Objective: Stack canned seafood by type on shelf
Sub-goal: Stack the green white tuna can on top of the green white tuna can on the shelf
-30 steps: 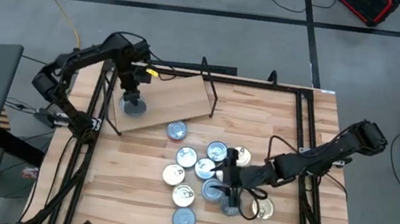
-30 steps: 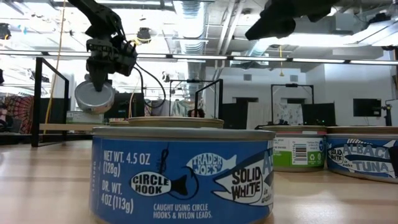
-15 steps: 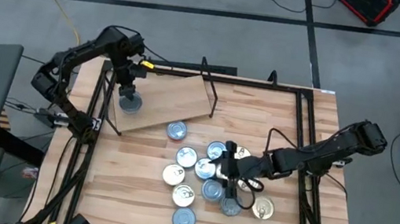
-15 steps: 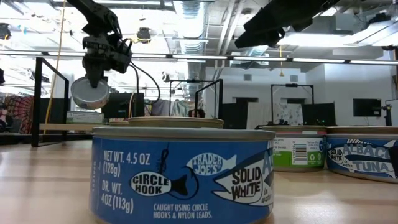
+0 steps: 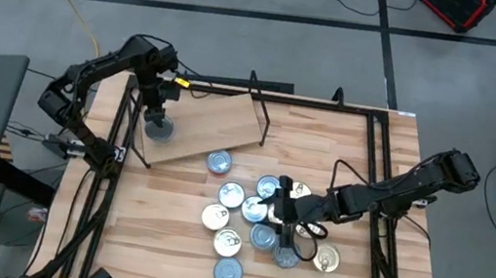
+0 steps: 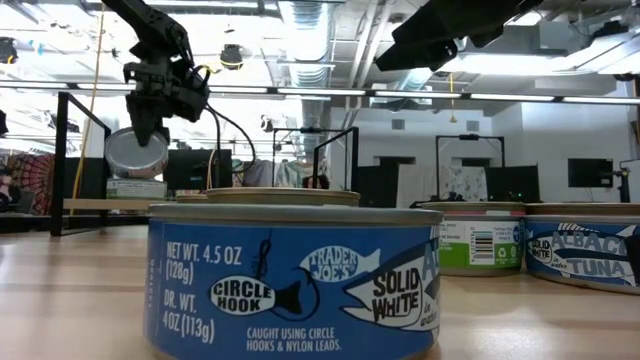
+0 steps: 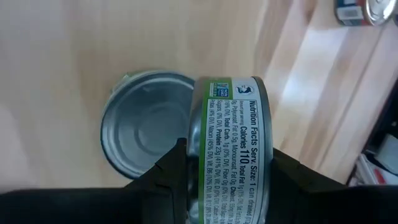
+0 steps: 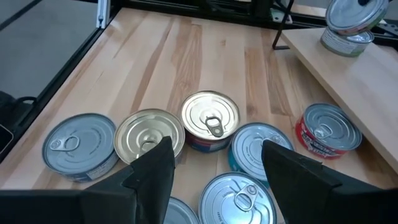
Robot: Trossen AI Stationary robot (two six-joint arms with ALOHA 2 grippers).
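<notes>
My left gripper (image 5: 161,118) clamps a tin (image 7: 230,149) edgewise above another tin (image 7: 146,134) on the shelf (image 5: 221,120), upper left; my right gripper (image 8: 214,163) hangs open over the tins mid-frame.

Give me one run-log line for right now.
left gripper: holds green-label tin tilted over silver tin on shelf | right gripper: open above loose tins

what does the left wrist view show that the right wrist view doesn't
Only the left wrist view shows the left gripper shut on a green-labelled can, held on edge with its nutrition panel readable, right above a silver-lidded can.

Only the right wrist view shows the right gripper open above the loose cans on the tabletop, among them a red-labelled can beside the shelf.

Both show the shelf with the silver-lidded can on it; from the right wrist the held can hangs tilted over it.
</notes>
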